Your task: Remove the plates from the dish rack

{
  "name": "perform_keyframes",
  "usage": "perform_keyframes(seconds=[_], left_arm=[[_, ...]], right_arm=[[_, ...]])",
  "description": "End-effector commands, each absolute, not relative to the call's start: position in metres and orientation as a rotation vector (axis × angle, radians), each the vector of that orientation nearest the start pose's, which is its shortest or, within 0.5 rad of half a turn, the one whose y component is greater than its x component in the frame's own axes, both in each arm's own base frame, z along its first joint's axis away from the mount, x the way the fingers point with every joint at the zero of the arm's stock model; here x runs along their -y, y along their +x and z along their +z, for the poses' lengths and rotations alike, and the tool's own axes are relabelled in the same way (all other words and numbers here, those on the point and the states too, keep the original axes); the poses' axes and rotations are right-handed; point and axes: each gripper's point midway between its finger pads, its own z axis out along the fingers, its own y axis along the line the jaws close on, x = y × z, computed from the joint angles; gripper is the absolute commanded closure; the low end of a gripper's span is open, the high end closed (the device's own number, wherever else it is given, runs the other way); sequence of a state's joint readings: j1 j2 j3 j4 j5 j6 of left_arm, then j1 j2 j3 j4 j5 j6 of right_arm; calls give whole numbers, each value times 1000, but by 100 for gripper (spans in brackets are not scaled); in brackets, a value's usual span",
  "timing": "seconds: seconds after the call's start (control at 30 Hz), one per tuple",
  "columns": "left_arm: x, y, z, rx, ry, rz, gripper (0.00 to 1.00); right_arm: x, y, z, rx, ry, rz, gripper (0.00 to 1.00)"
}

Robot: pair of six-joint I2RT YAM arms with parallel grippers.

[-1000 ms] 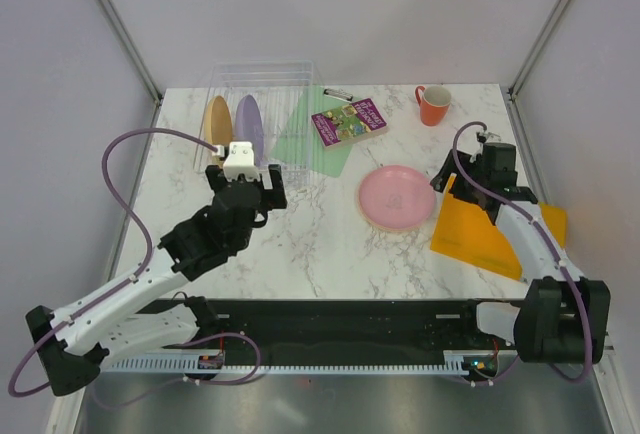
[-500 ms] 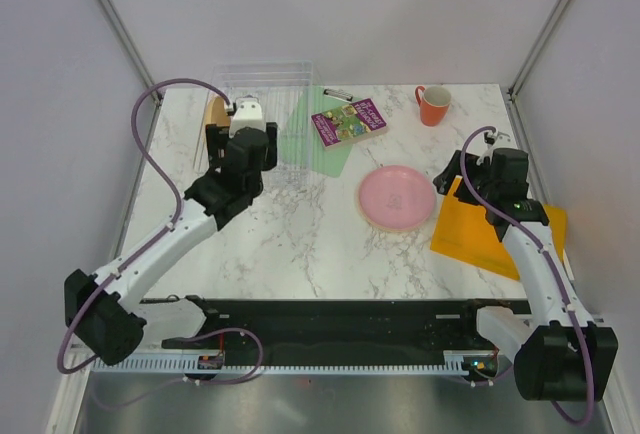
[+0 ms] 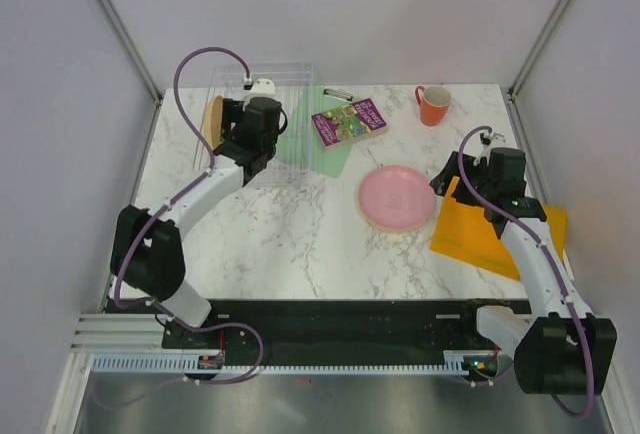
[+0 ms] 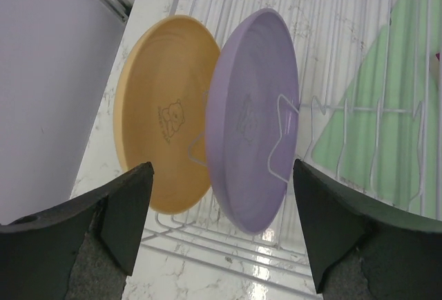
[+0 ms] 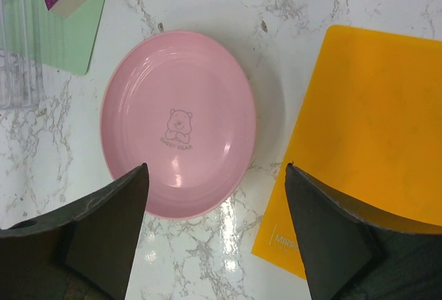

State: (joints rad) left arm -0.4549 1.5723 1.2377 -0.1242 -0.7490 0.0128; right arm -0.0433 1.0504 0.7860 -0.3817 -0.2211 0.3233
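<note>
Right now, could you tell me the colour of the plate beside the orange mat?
The plate is pink; right wrist view shows it best.

A white marble-patterned table (image 3: 300,244) stands between plain, pale lilac-grey walls (image 3: 350,14), with slanting metal posts (image 3: 112,19) at its far corners, a black rail (image 3: 350,326) along its near edge and soft, even light throughout.

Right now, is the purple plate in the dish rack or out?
In. The purple plate stands on edge between the wire ribs of the dish rack, beside the yellow-orange plate.
</note>
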Motion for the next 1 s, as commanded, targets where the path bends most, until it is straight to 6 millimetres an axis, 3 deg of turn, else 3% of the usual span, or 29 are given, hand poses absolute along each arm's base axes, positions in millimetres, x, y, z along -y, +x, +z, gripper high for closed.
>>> perform_keyframes(seconds=[0.0,0.27,0.5,0.7,0.83,0.97], left_arm=[[85,469,248,-1847,-25,492,13],[79,483,230,-1853,-46,580,21],[75,485,218,-1864,-64,636,35],[70,480,216,-1864,-88,645,62],[69,479,219,-1858,-95,651,87],[67,477,224,-1850,-106,664,98]], right_arm=[[-42,318,164,-2191,245,426,13],[-46,323,166,-2187,225,452,13],[-51,324,162,-2194,216,487,13],[-52,323,162,-2191,214,493,14],[-52,322,161,-2196,218,496,13],[-52,322,160,-2197,218,497,14]])
